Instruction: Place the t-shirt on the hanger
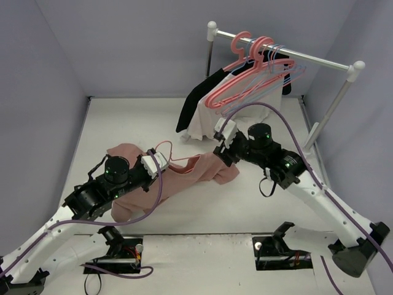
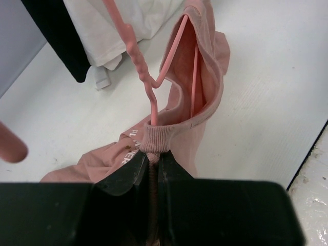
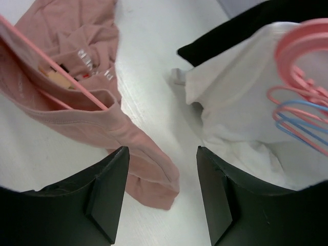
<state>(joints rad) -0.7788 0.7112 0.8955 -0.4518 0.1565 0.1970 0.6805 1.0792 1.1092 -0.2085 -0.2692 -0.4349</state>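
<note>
While the left gripper (image 2: 152, 170) clamps the hanger (image 2: 152, 110) at the t-shirt (image 1: 190, 172) collar, mid-frame in the top view, the right gripper (image 3: 161, 159) hangs released, empty, above the t-shirt's right edge.

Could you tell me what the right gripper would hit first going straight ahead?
Probably the t-shirt, whose edge lies between the open right gripper's fingers, then the table; depth is unclear.

My left arm (image 1: 86, 198) reaches forward and inward, held well above the table, and the left gripper (image 2: 152, 160) has its jaws pressed tight together. My right arm (image 1: 288, 167) stretches in toward the middle. The right gripper (image 3: 161, 154) tilts downward, its 2 fingers (image 3: 110, 179) standing apart.
</note>
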